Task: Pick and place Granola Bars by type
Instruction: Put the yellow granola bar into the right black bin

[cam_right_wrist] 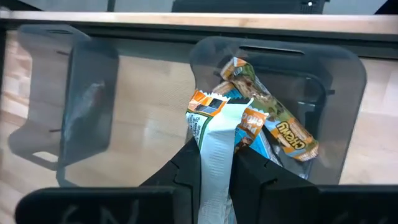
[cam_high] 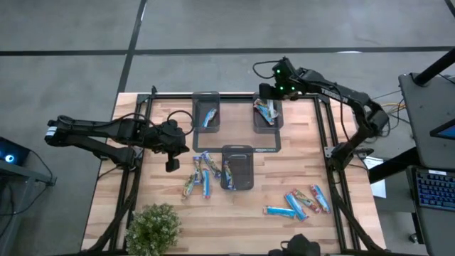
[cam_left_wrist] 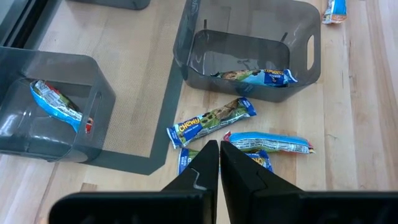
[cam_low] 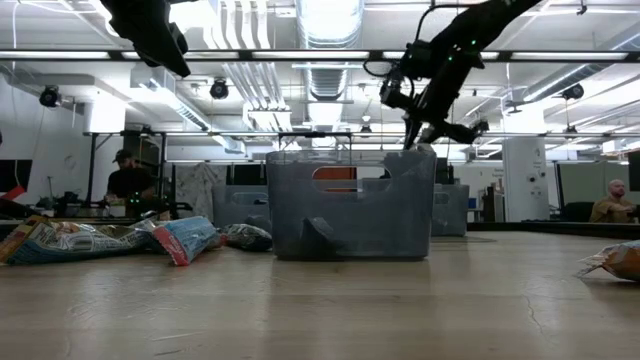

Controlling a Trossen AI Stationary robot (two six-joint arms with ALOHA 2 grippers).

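Three dark grey trays stand mid-table: far left (cam_high: pixel 207 126), far right (cam_high: pixel 268 128) and near centre (cam_high: pixel 245 151). Granola bars lie loose in a cluster (cam_high: pixel 199 176) left of the near tray and in a group (cam_high: pixel 302 203) to its right. My right gripper (cam_high: pixel 274 94) hangs over the far right tray (cam_right_wrist: pixel 348 93), shut on a bar (cam_right_wrist: pixel 214 149) whose white back faces the camera. That tray holds orange-and-brown bars (cam_right_wrist: pixel 283 127). My left gripper (cam_high: pixel 173 165) hovers shut above the left cluster (cam_left_wrist: pixel 211 121), holding nothing. My right gripper pinches the bar between its two fingers (cam_right_wrist: pixel 186 165), slanting down from above. The bar lies along the fingers, and its orange-marked end (cam_right_wrist: pixel 208 102) sticks out past the fingertips. It is lifted clear, over the bars in the far right tray.
The far left tray holds one blue bar (cam_left_wrist: pixel 56 102), and the near tray one bar (cam_left_wrist: pixel 255 76). A potted plant (cam_high: pixel 153 227) stands at the near left edge. Black frame rails (cam_high: pixel 323 135) run along both table sides. People show in the room behind (cam_low: pixel 125 180).
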